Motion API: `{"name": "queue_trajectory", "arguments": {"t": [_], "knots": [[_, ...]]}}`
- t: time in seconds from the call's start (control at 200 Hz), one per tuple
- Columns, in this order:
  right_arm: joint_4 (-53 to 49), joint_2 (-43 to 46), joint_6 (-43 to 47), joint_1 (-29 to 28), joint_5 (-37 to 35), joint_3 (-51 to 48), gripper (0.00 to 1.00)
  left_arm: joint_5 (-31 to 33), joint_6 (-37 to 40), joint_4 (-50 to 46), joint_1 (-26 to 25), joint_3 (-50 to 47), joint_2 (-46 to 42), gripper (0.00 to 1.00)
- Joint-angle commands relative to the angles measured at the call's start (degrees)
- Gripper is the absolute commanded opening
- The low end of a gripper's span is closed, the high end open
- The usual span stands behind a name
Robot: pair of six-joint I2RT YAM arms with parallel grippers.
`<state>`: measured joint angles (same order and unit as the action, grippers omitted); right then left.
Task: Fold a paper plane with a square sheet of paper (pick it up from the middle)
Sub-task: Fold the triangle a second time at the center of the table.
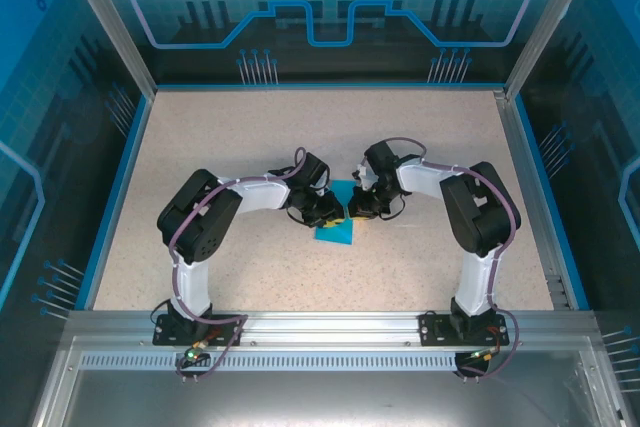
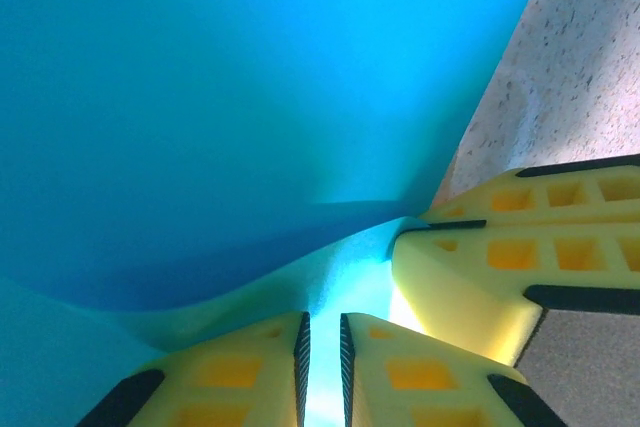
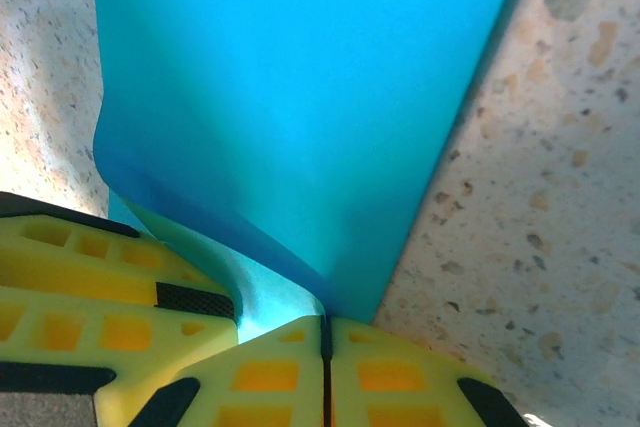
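The square sheet of paper [image 1: 335,232] — thin, smooth, bright blue — is seen bowed and partly lifted near the middle of the speckled beige bench [image 1: 250,277], well apart from its blue-trimmed edges. It is under the left gripper [image 2: 322,357], whose pocketed yellow fingers with black pads are drawn to a narrow slit, and pinched by the right gripper [image 3: 325,347] — clenched tight on a curled edge just beside it.

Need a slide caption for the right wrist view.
Right gripper pinching the blue paper beside the left gripper, speckled table below.
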<state>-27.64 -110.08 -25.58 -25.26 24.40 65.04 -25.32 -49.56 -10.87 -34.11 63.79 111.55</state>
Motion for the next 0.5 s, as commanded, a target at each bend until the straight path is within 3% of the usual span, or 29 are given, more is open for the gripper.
{"name": "queue_trajectory", "arguments": {"t": [0.0,0.335,0.495], "knots": [[-1.1,-1.28,0.38,-0.94,-1.29,1.23,0.08,0.52,0.24,-2.4,0.28,-0.67,1.08,0.19],[-1.54,4.65,-1.54,-0.87,-3.4,0.47,0.2,1.68,-0.38,-3.89,0.27,-1.11,1.66,0.16],[-2.16,8.67,-2.14,-1.0,-4.44,-1.69,0.19,2.1,-0.36,-4.17,0.34,-1.43,1.64,0.16]]}}
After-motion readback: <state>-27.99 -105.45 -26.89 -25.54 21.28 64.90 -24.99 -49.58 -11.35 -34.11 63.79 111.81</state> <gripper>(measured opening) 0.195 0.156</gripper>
